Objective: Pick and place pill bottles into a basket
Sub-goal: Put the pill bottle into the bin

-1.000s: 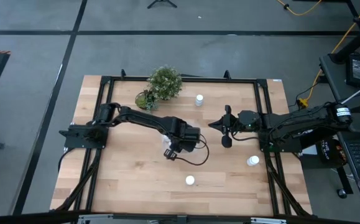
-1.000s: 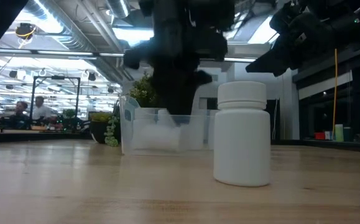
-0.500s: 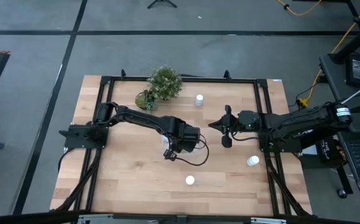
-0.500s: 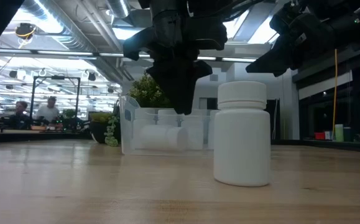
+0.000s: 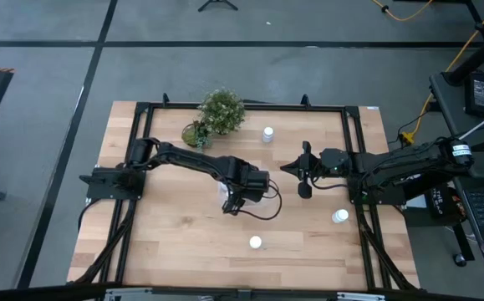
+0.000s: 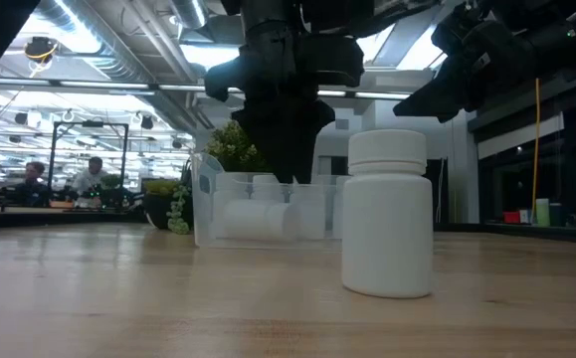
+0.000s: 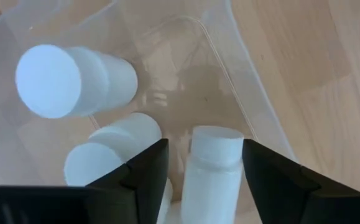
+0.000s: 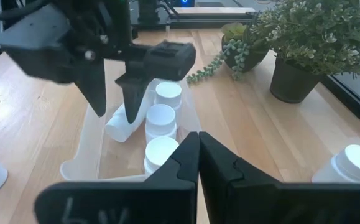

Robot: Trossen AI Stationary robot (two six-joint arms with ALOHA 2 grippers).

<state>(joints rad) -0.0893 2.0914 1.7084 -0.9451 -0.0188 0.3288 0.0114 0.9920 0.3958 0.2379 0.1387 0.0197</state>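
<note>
The pale wooden surface [image 5: 183, 234] carries the clear rectangular plastic basket [image 6: 213, 204] at the frame's centre. My left hand [image 7: 201, 168] hangs inside it, fingers wide around a small white pill bottle [image 7: 209, 165], apparently released. My right hand [image 5: 302, 171] waits right of centre, closed.

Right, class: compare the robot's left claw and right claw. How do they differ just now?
The left claw has its fingers open; the right claw has its fingers pressed shut. The left claw hangs over the basket, with a pill bottle showing between its fingers; the right claw hangs over bare table beside the basket and holds nothing. Both are dark and two-fingered.
</note>
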